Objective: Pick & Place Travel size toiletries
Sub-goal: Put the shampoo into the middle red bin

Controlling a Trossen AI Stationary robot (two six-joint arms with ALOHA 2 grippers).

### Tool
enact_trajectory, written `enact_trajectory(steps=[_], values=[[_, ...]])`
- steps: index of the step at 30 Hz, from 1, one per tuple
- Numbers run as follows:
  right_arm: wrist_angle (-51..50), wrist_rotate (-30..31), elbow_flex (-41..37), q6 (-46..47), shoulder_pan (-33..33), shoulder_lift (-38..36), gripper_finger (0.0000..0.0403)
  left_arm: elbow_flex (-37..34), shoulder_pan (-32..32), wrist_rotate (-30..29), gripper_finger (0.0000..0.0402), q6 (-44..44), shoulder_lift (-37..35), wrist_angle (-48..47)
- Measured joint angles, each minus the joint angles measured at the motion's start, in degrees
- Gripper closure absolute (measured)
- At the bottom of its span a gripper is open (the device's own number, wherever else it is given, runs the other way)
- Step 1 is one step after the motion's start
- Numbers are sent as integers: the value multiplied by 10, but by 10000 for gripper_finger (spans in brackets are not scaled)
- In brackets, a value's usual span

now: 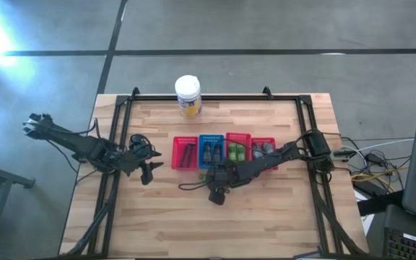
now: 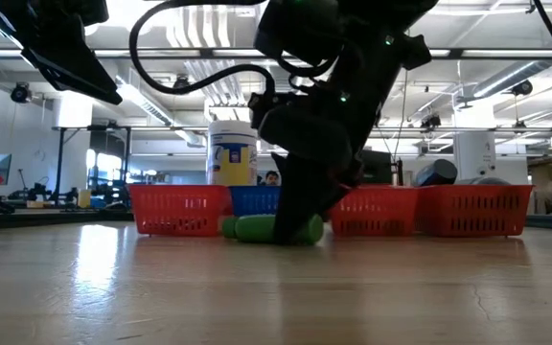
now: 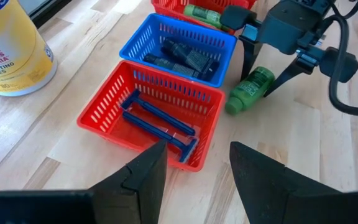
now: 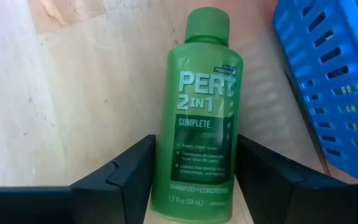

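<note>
Wide bare wood on the near half of the bench (image 1: 215, 227), free up to the near edge and between the two dark side rails.

Just in front of the basket row: green Pert shampoo bottle (image 4: 197, 118) lying on its side on the wood, just beside the blue basket (image 3: 179, 50), cap pointing away from the right wrist. Right gripper (image 4: 194, 180) lowered over it, fingers apart, one on each side of the bottle's lower end, close to its sides; firm clamping not clear from the wrist view. In the low view, bottle flat on the bench under the dark gripper, right before the baskets.

To the left, left gripper (image 3: 197, 171) hanging above the wood near the left red basket (image 3: 151, 115), fingers apart, nothing between them.

Next, four small mesh baskets in one row, side by side, touching or almost: three red, one blue. From the left:
- red, with two blue razors (image 3: 160, 121);
- blue, with small dark bottles, number hard to tell;
- red, with green bottles (image 1: 235, 151), at least two;
- red (image 1: 263, 149), with grey rounded items, number not clear.

Behind the row, open wood again, then one white wipes jar (image 1: 188, 96) with yellow label, upright at the far edge.
</note>
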Motion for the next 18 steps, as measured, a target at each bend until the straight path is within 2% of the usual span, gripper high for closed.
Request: enact_trajectory(steps=[10,18], values=[[-33,3,11,-9,0,0,236,0,0,0,220,0,0,0],[-70,4,37,-9,0,0,238,0,0,0,220,1,0,0]])
